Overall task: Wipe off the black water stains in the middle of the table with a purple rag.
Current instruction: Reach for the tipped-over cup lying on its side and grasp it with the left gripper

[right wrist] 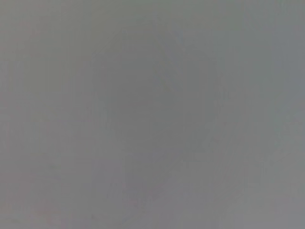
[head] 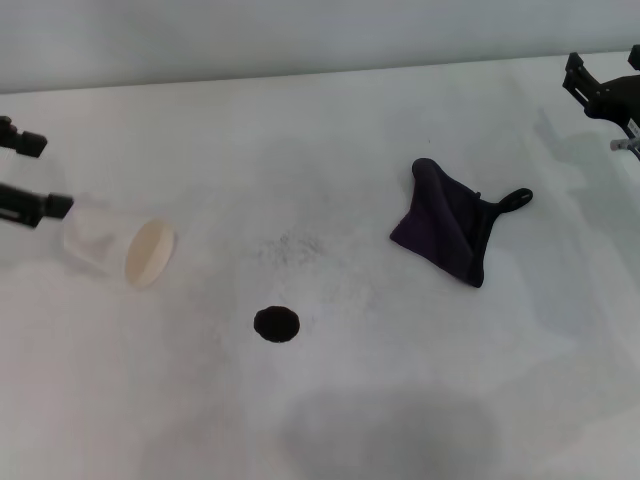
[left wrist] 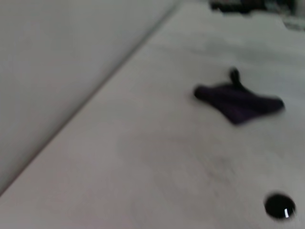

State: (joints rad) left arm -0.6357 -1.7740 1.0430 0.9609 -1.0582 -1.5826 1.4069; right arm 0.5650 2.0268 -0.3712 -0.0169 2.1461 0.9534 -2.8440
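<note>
The black water stain (head: 275, 324) is a small round blot on the white table (head: 400, 420), a little front of the middle. It also shows in the left wrist view (left wrist: 279, 206). The purple rag (head: 448, 226) lies crumpled to the right of the stain, its black loop (head: 517, 200) pointing right; the left wrist view shows the rag too (left wrist: 238, 102). My left gripper (head: 35, 175) is at the far left edge, open and empty. My right gripper (head: 603, 92) hovers at the far right rear, away from the rag. The right wrist view shows only flat grey.
A white paper cup (head: 120, 245) lies on its side just right of the left gripper, its mouth toward the stain. A faint grey speckled smudge (head: 292, 246) lies behind the stain. The table's back edge meets a grey wall (head: 300, 40).
</note>
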